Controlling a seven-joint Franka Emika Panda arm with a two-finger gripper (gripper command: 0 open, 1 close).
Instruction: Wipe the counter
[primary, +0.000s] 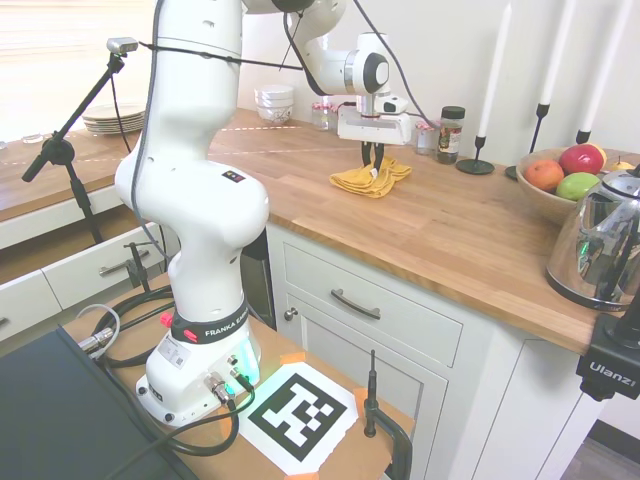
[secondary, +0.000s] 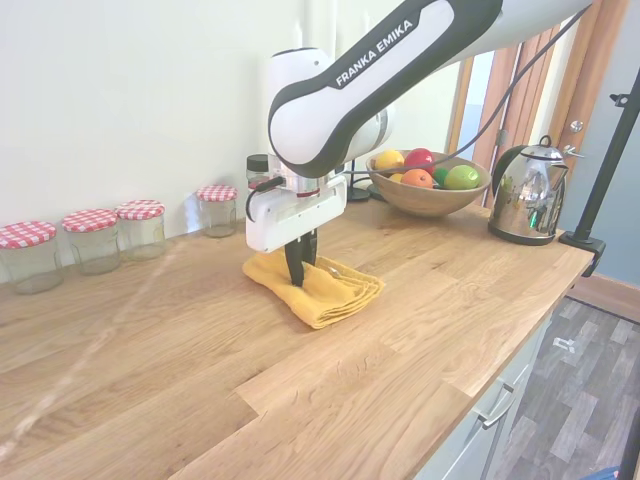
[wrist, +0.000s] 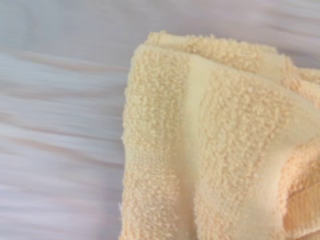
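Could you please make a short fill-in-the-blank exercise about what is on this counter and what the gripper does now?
1. The gripper pinches a folded towel whose colour is ____.
2. The towel lies on the wooden ____.
3. The jars by the wall have lids checked in white and ____.
4. The wooden bowl holds ____.

Missing words: yellow; counter; red; fruit

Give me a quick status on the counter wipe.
Gripper shut on yellow cloth, pressed to counter. Jars along the wall, fruit bowl and kettle further along.
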